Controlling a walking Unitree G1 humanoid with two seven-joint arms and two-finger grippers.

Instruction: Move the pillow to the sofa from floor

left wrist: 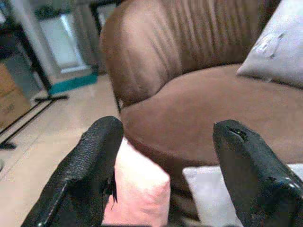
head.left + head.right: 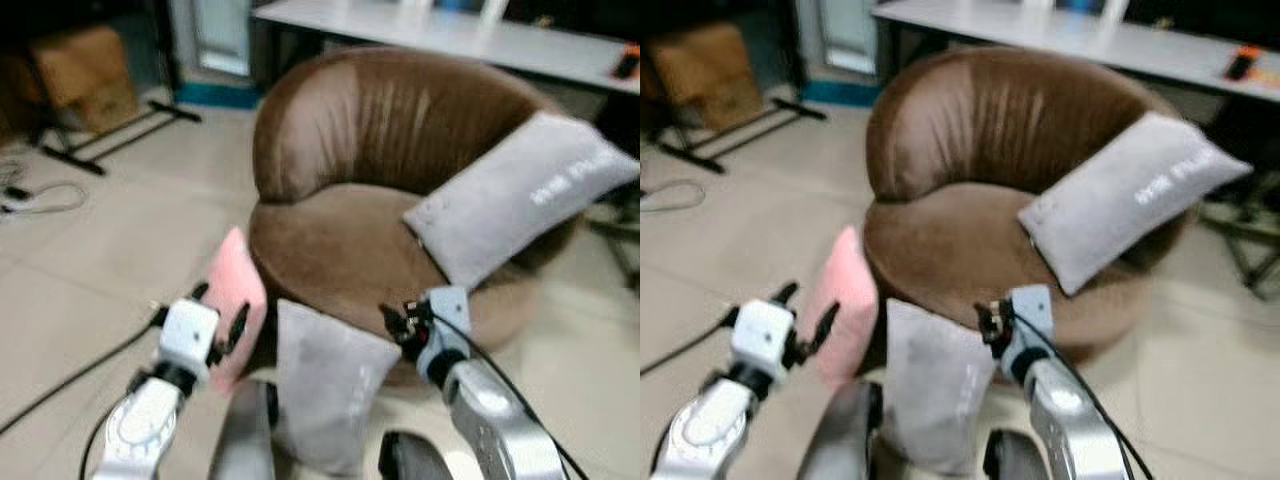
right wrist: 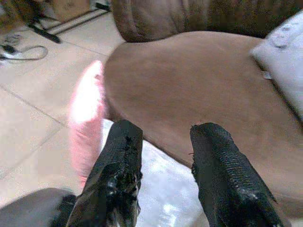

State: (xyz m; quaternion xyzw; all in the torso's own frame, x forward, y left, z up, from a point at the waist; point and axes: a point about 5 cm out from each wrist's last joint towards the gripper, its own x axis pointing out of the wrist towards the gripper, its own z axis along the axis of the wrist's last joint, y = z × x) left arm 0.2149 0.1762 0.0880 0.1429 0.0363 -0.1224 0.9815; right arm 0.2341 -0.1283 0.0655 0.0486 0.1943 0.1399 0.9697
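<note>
Nearest us, both claws stood spread and empty: left gripper (image 2: 222, 322) beside the pink pillow (image 2: 240, 300), right gripper (image 2: 402, 322) over the grey pillow (image 2: 325, 395), both pillows leaning on the floor against the brown sofa (image 2: 340, 250). We judged a one-sided pinch might let soft fabric slip. Beyond, the seat lay open left of another grey cushion (image 2: 520, 195).

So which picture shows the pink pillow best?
The left eye view: the pink pillow stands whole against the sofa, by the left hand. The right eye view shows it blurrier. The left wrist view catches a corner; the right wrist view shows it edge-on.
</note>
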